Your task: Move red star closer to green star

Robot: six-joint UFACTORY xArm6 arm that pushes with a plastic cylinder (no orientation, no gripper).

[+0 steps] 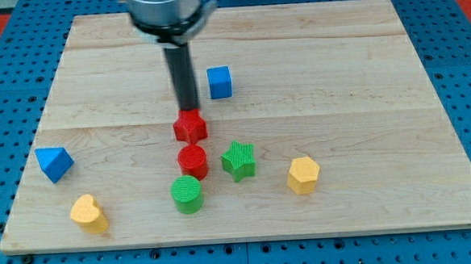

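Note:
The red star lies near the middle of the wooden board. The green star lies below and to its right, a short gap away. My tip stands at the red star's top edge, touching or nearly touching it. The dark rod rises from there to the arm's head at the view's top. A red cylinder sits just below the red star, left of the green star.
A green cylinder lies below the red cylinder. A blue cube sits to the right of the rod. A blue triangular block and a yellow heart are at the left. A yellow hexagon is at the right.

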